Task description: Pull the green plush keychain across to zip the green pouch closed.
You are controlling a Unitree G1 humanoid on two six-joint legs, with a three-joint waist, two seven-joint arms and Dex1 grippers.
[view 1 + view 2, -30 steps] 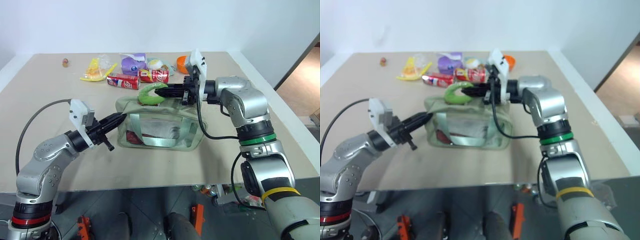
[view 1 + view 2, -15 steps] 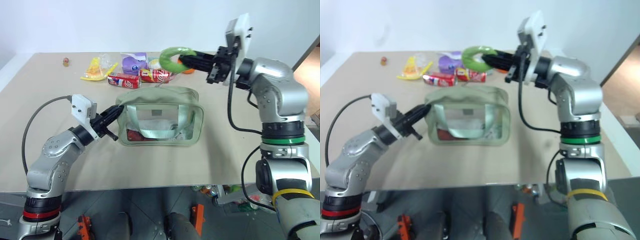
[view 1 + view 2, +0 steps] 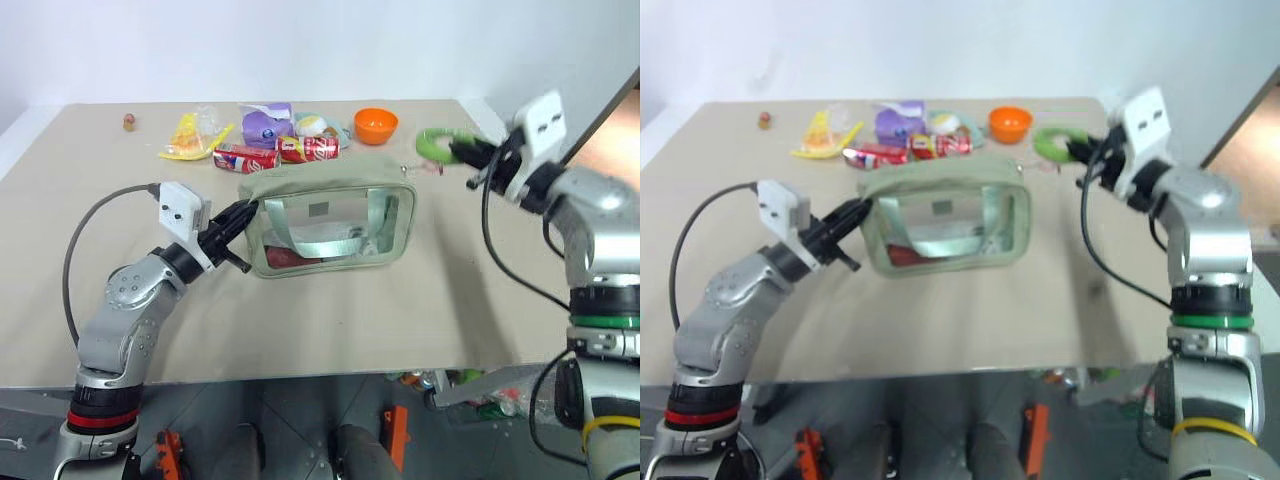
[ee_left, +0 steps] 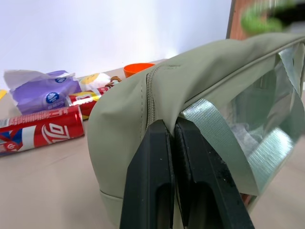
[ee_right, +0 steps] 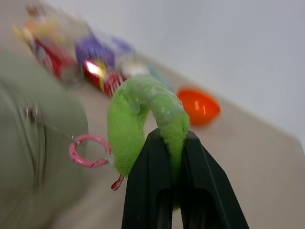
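the right gripper (image 5: 172, 143) pinches the green plush keychain (image 5: 143, 119), its black fingers pressed together on the fuzzy loop, held out past the right end of the green pouch (image 3: 330, 215). a pink ring (image 5: 88, 150) and a thin chain link the plush back to the zipper end — that link looks taut, so more pull could snap it or tear the plush free from the pinch. the left gripper (image 4: 171, 136) clamps the pouch's left end fabric; if that thin fold slips, the whole pouch, tilted on the table (image 3: 400, 320), would likely drag rightward toward the right gripper — judging only from this pose.
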